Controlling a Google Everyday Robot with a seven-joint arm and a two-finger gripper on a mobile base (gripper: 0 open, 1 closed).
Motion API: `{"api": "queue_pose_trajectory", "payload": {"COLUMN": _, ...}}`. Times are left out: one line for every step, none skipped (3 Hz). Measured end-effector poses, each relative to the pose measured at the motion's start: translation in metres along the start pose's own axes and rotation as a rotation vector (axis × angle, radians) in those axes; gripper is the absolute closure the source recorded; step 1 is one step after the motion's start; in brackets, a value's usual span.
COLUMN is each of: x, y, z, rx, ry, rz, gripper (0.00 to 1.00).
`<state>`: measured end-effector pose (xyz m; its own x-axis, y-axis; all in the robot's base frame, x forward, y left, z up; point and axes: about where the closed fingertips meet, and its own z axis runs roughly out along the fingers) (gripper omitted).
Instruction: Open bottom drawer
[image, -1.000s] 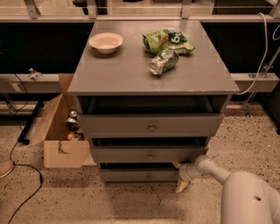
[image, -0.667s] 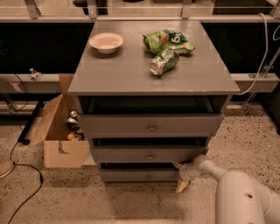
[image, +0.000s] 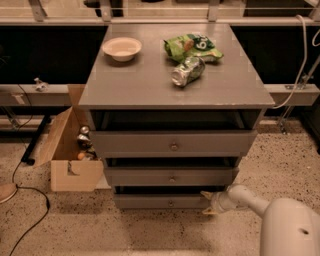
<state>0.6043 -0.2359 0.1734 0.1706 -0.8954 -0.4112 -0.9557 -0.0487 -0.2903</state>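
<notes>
Gripper (image: 206, 202): you will find it low at the right of the cabinet, level with the bottom drawer (image: 160, 201) and overlapping the right end of its front panel. Its two fingers (image: 208, 212) stand apart, one above the other, tips pointing left. Nothing is clamped between them. You cannot tell whether either tip touches the panel. The arm (image: 247, 200) runs in from the lower right corner.

Bottom drawer: it is the lowest and narrowest of three grey fronts, just above the speckled floor (image: 150, 235). Its knob (image: 170, 203) sits at mid-panel, well left of the gripper. A dark gap shows above the panel, under the middle drawer (image: 200, 176).

Cabinet top (image: 135, 85): note a bowl (image: 122, 48) at rear left, a green bag (image: 192, 46) at rear right, and a can (image: 187, 71) lying on its side just in front of the bag.

Left of the cabinet: an open cardboard box (image: 75, 172) stands on the floor.
</notes>
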Motion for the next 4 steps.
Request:
{"api": "queue_pose_trajectory", "payload": {"x": -0.004, "y": 0.029, "z": -0.028, "rx": 0.026, "ry": 0.009, "rz": 0.006, "gripper": 0.72}}
{"api": "queue_pose_trajectory", "payload": {"x": -0.015, "y": 0.066, "z": -0.049, "rx": 0.027, "ry": -0.02, "rz": 0.005, "gripper": 1.0}}
{"api": "queue_pose_trajectory", "payload": {"x": -0.016, "y": 0.067, "z": -0.048, "rx": 0.025, "ry": -0.021, "rz": 0.006, "gripper": 0.0}}
{"api": "queue_pose_trajectory", "payload": {"x": -0.016, "y": 0.067, "z": -0.048, "rx": 0.025, "ry": -0.021, "rz": 0.006, "gripper": 0.0}}
